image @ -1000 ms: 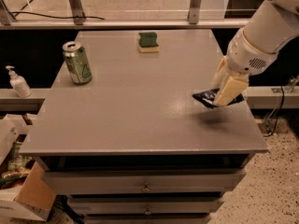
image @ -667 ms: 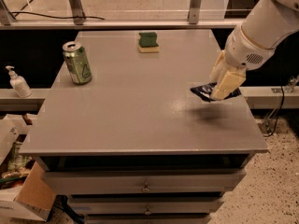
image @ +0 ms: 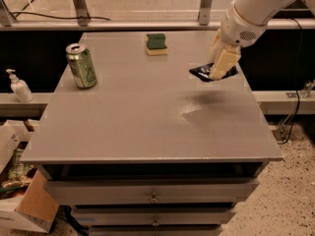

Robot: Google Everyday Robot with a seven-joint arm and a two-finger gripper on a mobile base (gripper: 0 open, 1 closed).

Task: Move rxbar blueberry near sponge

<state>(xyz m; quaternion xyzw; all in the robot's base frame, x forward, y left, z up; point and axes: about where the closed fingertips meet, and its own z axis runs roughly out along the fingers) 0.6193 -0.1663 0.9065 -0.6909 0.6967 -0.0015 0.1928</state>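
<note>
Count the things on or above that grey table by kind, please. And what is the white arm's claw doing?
Drink cans: 1, the green can, upright on the left of the table.
Sponges: 1, the sponge, near the far edge.
Snack bars: 1, the rxbar blueberry, clamped in the gripper above the table's right side.
Total: 3.

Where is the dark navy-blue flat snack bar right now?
Camera view: the bar hangs in the cream two-finger gripper above the grey table's right side, right of the green-topped sponge at the far edge.
</note>
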